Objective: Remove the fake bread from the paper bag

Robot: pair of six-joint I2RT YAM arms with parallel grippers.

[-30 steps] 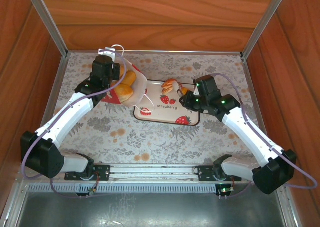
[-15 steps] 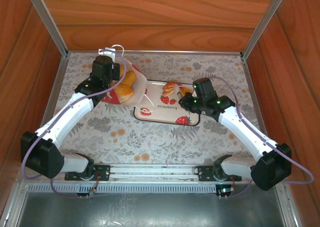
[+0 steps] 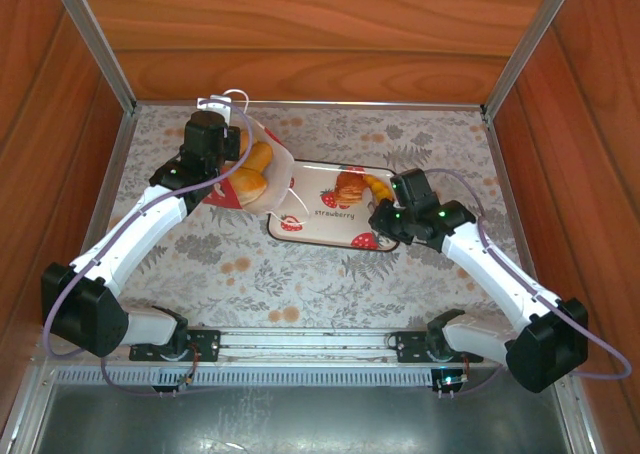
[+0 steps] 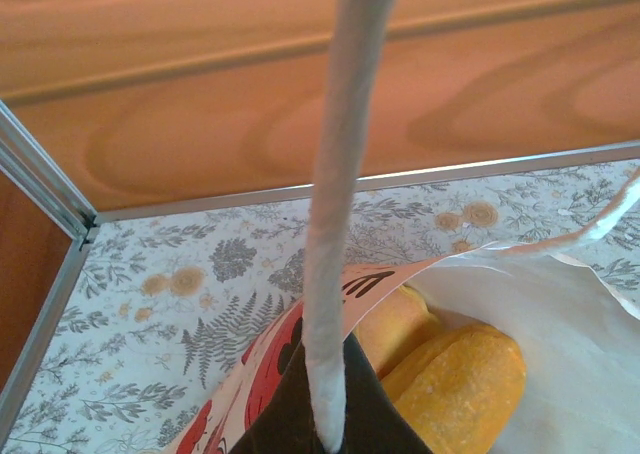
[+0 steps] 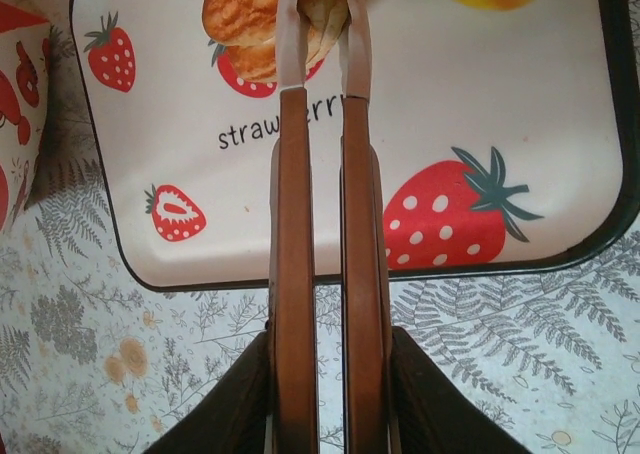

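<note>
The paper bag (image 3: 276,177) lies tipped on its side at the back left, with its mouth toward the tray. My left gripper (image 3: 222,171) is shut on the bag's rim and white cord handle (image 4: 335,224). Yellow-orange loaves (image 4: 455,384) of fake bread (image 3: 255,166) sit inside the bag's mouth. A golden-brown pastry (image 5: 245,19) rests on the strawberry tray (image 3: 330,230), and my right gripper (image 5: 322,14) is shut on its edge. An orange piece (image 3: 379,185) lies beside it on the tray.
The flat white strawberry-print tray (image 5: 450,104) has a dark rim and sits mid-table on the floral cloth. Wooden walls and metal rails (image 3: 310,104) enclose the back and sides.
My right gripper has come down and drawn back toward the near edge, bringing the brown pastry from above the tray onto it. The left arm and bag have not moved.
</note>
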